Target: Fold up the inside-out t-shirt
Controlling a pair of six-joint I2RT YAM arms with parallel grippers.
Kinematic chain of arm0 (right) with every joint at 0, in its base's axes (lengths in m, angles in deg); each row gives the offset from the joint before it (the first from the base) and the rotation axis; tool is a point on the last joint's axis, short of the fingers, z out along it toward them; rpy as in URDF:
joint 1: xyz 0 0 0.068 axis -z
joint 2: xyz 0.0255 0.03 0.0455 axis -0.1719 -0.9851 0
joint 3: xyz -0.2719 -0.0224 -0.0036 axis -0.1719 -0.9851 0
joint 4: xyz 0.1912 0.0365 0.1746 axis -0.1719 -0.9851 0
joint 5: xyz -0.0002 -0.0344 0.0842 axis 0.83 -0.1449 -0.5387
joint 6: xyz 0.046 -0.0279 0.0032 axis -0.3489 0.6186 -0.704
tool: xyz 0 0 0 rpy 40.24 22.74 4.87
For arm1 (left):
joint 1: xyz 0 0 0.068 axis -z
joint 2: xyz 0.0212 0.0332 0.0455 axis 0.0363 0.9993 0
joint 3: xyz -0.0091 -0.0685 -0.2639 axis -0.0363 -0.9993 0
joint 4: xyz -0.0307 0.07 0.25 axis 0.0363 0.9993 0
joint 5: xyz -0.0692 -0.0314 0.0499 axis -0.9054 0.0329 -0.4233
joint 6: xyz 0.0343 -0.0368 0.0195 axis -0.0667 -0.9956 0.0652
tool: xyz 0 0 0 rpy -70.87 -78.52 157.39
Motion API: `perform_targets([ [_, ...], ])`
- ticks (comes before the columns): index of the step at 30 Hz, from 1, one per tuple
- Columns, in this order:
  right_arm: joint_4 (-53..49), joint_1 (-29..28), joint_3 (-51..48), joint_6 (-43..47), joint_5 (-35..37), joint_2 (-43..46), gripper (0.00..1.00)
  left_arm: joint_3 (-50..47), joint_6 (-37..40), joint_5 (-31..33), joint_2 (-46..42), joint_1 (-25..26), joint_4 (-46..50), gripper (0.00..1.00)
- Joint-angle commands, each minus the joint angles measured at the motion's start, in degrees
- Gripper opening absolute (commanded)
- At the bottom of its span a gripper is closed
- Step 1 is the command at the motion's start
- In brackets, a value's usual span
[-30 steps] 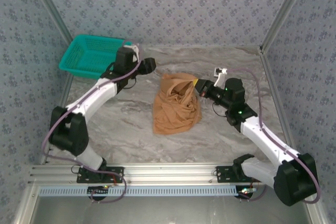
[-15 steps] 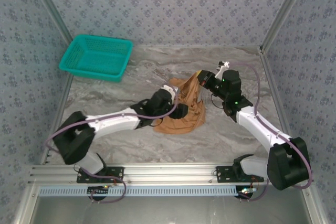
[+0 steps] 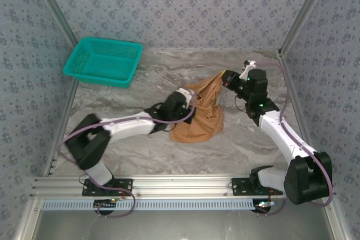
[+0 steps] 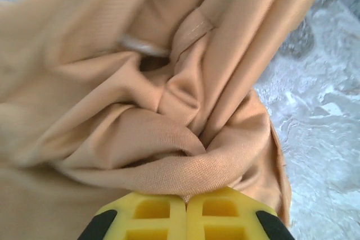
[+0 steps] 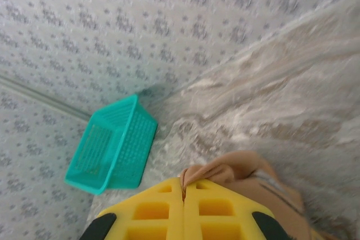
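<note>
Top view: the t-shirt (image 3: 201, 117) lies bunched in a crumpled heap on the table (image 3: 140, 144), right of centre and well apart from the basket (image 3: 101, 60) at the far left corner. The right gripper (image 3: 228, 78) has its fingers pressed together on a small nub of cloth at the heap's far right edge, and the fabric rises in a taut ridge towards it. The left gripper (image 3: 190, 117) is at the heap's near left side. In the left wrist view its fingers meet flush with a rolled fold sitting right at their tips, so it appears clamped on that fold, though how deep the bite goes cannot be told. The main risk, as a judgement, is slippage. Both holds look shallow, taken at the very fingertips, and a brisk pull to spread the garment could draw either pinch free and drop the cloth back into a heap. A second risk is a bad choice of layer: the left hold sits among several overlapping folds, so it may have taken more than one thickness, or an inner fold and not an edge. Pulling apart would then twist the garment tighter where it should open flat. Which seam, sleeve or hem each gripper holds cannot be made out. A third risk is that the hanging cloth drags across the table and catches on itself.
</note>
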Motion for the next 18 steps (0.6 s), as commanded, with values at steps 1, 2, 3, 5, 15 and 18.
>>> perform_targets([
  [1, -4.9, 2.5, 6.0, 7.0, 1.4, 4.7, 0.0, -4.0, 5.5, -1.7, -16.2, -5.6, -1.2, 0.0],
  [2, -5.8, 3.0, 7.5, 8.9, 2.1, 5.3, 0.0, -4.9, 6.5, -2.2, -20.3, -7.6, -0.6, 0.0],
  [3, -6.3, 3.2, 8.8, 9.9, 2.6, 5.9, 0.0, -5.5, 7.8, -2.5, -23.7, -9.5, -0.1, 0.0],
  [5, -6.6, 3.9, 10.7, 10.8, 3.0, 6.6, 0.0, -6.1, 9.5, -2.2, -28.3, -12.8, 0.7, 0.0],
  [15, -0.5, 3.6, 18.3, 7.0, -4.5, 2.2, 0.0, -0.3, 12.8, -5.8, -31.3, -21.9, 2.7, 0.0],
  [18, 2.7, 3.1, 18.3, 1.0, -11.9, -0.4, 0.0, 1.1, 15.2, -2.6, -29.2, -22.0, 6.8, 0.0],
])
